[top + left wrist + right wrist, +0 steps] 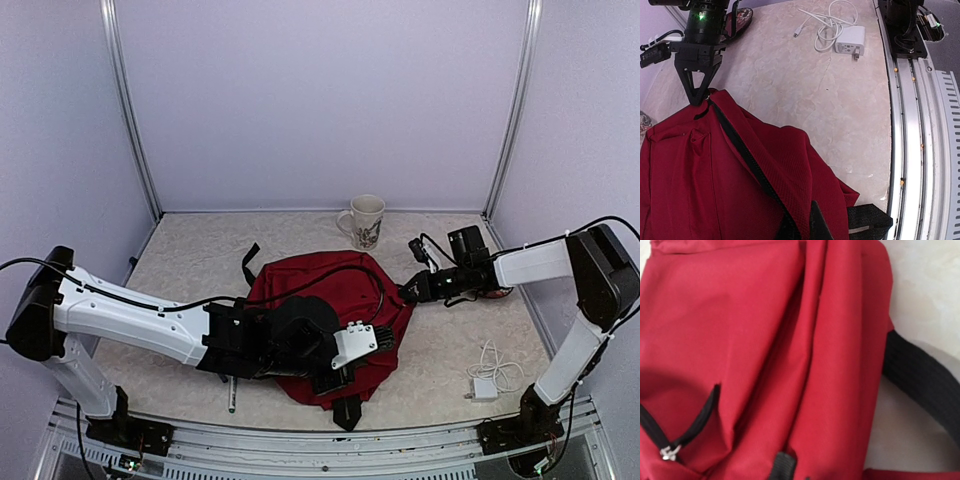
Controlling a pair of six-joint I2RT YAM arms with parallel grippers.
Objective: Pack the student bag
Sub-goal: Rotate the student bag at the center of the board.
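From the top camera, the student bag (330,290) is partly lifted in the middle of the table (200,260), with the left gripper (340,375) low over its near right part and the right gripper (412,291) at its far right edge. A patterned mug (366,220) stands behind the bag, and a white charger (484,388) with a coiled cable lies well apart on the right. Neither shows readable lettering. The left wrist camera looks across the red fabric (700,175) along a closed black zipper (745,155) to the right gripper (698,97), whose jaws meet in a point and pinch the bag's corner, drawing it up. The left jaws are closed, but whether they hold the zipper or the fabric cannot be told. The right wrist camera shows only the bag (740,315), a front-pocket zipper with a silver pull (669,452) and a black strap (925,375); no label or brand shows. The step in hand looks like opening the bag, with nothing seemingly packed yet. Next, both grippers likely need to open and let go of the bag.
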